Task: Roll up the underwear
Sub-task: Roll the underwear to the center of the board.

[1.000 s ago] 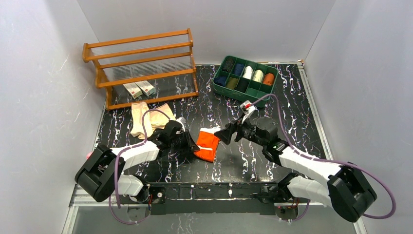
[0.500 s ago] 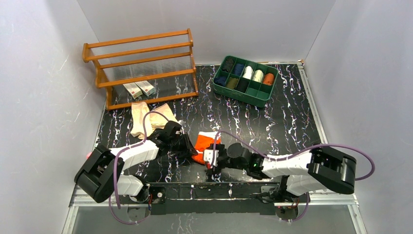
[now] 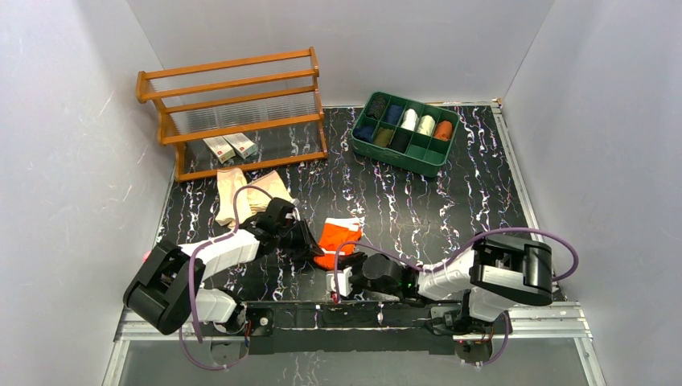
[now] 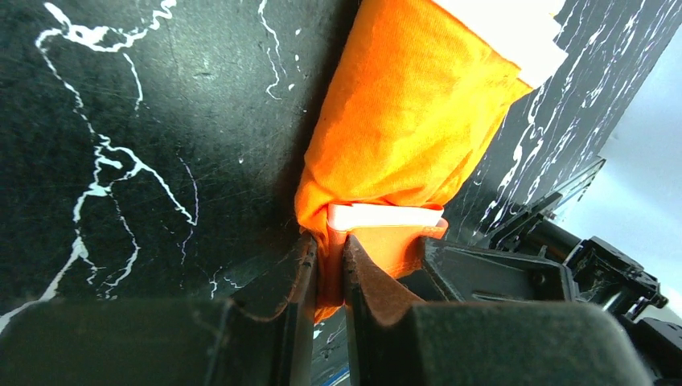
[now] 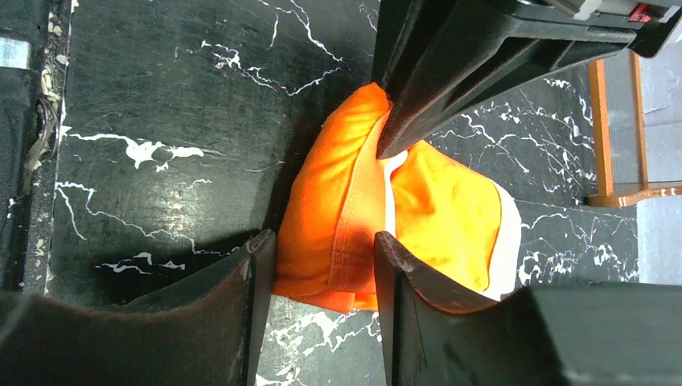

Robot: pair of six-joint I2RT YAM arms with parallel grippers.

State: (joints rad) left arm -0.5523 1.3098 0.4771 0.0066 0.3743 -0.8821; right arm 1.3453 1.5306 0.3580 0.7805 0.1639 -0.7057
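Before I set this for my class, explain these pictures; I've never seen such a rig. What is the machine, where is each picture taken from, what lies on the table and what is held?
It is a left robot arm and a right robot arm, bolted at the near edge of a black marbled table, each ending in a two-finger claw. The wide picture comes from a fixed camera above and behind them; the others from a camera on each wrist. On the table lie a bright orange cloth garment with white trim, a pale beige cloth garment, a wooden rack and a green plastic tray of rolled cloths. The left claw is pinched shut on the orange garment. The right claw has its jaws either side of it; whether they grip is unclear.
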